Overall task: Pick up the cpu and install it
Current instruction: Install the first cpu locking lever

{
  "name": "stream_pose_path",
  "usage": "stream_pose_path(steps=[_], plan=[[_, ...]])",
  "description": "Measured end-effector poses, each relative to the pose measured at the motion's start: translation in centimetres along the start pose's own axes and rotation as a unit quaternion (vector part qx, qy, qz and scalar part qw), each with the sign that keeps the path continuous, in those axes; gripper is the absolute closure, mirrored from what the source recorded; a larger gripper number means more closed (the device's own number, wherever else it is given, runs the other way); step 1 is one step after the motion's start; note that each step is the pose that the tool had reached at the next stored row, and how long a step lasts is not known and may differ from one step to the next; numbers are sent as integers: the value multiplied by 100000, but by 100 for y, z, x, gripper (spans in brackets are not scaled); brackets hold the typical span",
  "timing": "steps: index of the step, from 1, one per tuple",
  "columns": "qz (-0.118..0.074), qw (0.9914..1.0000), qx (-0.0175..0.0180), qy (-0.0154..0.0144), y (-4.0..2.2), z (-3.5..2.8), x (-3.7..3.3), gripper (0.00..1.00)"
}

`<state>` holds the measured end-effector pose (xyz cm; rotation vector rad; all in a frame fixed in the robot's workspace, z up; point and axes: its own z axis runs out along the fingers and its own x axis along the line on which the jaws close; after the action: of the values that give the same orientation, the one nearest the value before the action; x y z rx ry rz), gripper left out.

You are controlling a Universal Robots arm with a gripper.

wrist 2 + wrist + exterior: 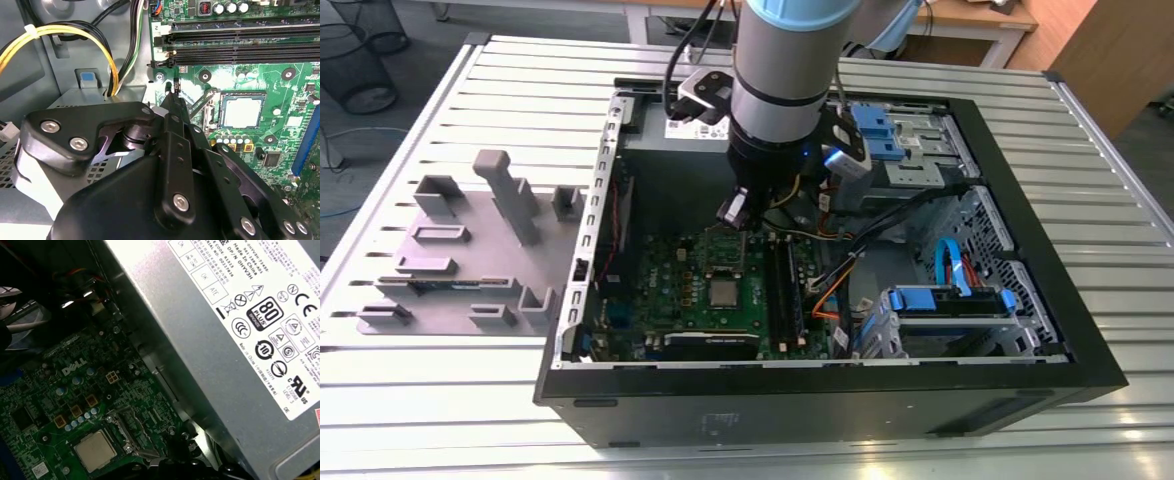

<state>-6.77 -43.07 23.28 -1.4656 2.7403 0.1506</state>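
Inside the open case: I hang over the green board (707,290), low between the case walls, and my gripper (172,92) points down near the socket.
Where the cpu is: the cpu (722,292) lies flat and square in its socket in the middle of the board; in both wrist views its pale metal top (96,450) faces up, level with the frame around it.
Why it lies so: I judge it seated already, since it sits squarely in the recess and nothing holds it.
My jaws: in the second wrist view the fingertips (170,89) come together in a narrow point with no gap that I can see and nothing between them, so I take them as closed and empty.
Socket frame: the dark metal frame (210,107) borders the chip on the side towards me; I cannot tell whether its lever is latched.
Edges close by: the silver power supply (225,340) stands as a wall right beside me, with yellow and black cables (107,55) bunched next to it.
Memory slots: the long black slots (240,42) run along the socket's right side in the exterior view.
Open room: the freest way for me is straight up out of the case.
Outside the case: the grey fixture blocks (467,250) stand well apart, on the exterior view's left.
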Motion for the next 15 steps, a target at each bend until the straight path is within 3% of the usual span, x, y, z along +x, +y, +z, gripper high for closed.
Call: stream_pose_path(steps=[15], plan=[[-2,100000,-4,-31,2,-28,-3,89]])
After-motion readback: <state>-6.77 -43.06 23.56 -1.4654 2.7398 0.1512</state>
